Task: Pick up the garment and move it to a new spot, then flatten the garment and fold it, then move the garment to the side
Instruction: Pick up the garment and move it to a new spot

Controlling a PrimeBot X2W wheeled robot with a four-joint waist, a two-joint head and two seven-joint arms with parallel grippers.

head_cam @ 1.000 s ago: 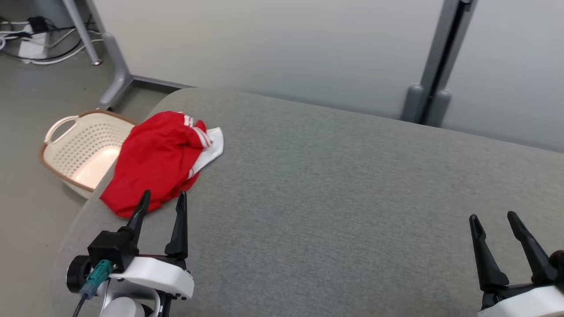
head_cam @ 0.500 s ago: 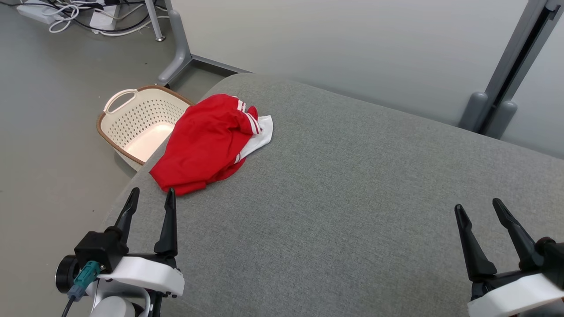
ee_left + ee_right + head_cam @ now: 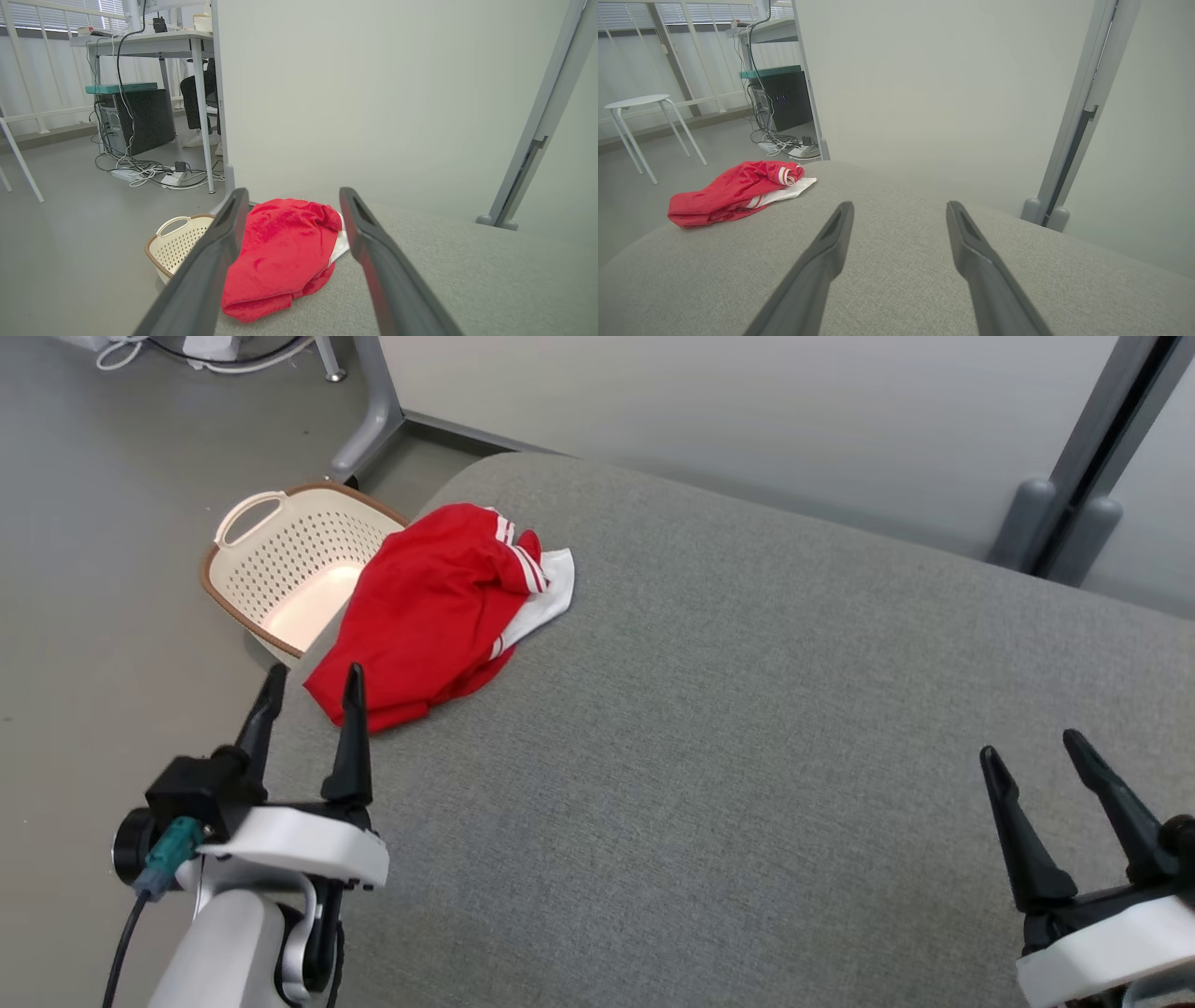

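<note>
The garment (image 3: 429,611) is a crumpled red piece with white stripes and a white part, lying at the far left end of the grey cushioned surface (image 3: 747,709). It also shows in the left wrist view (image 3: 280,252) and the right wrist view (image 3: 733,193). My left gripper (image 3: 313,674) is open just short of the garment's near edge, fingers pointing at it, nothing between them. My right gripper (image 3: 1027,745) stands open at the lower right, far from the garment, over bare cushion.
A cream perforated laundry basket (image 3: 280,574) with a brown rim stands on the floor just left of the cushion's end. A pale partition wall (image 3: 700,411) runs behind, with grey posts (image 3: 1064,513). Cables and a desk leg (image 3: 359,429) lie at the far left.
The head camera has swung left and down, so the whole scene shifted. The left gripper's tips now stand nearer the garment's near edge. Both grippers stay open and the garment lies as before.
</note>
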